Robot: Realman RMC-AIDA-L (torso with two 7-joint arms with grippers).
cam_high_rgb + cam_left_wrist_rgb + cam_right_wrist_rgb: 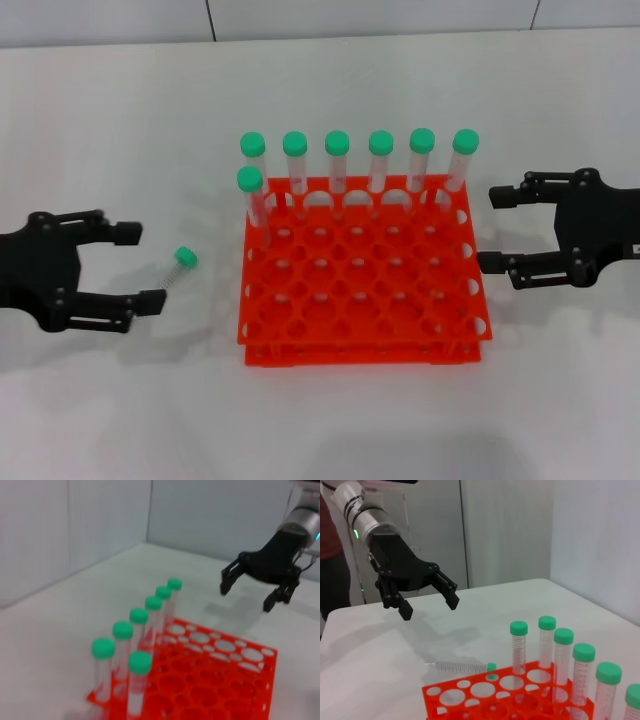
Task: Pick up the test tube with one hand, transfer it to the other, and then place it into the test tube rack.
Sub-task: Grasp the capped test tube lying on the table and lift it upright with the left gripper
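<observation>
Nothing was yet done: we noted the test tube (pixel 178 268) lying on the table (pixel 120 120) between the left gripper (pixel 140 266), fingers spread, and the rack (pixel 362 330); right gripper (pixel 495 230) empty, open.

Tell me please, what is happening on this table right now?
Nothing is held yet. One test tube lies on the table beside the orange-red test tube rack, in front of the open left end effector, which hovers above it. Seven green-capped tubes already stand in the rack. The right end effector waits open on the rack's other side.
</observation>
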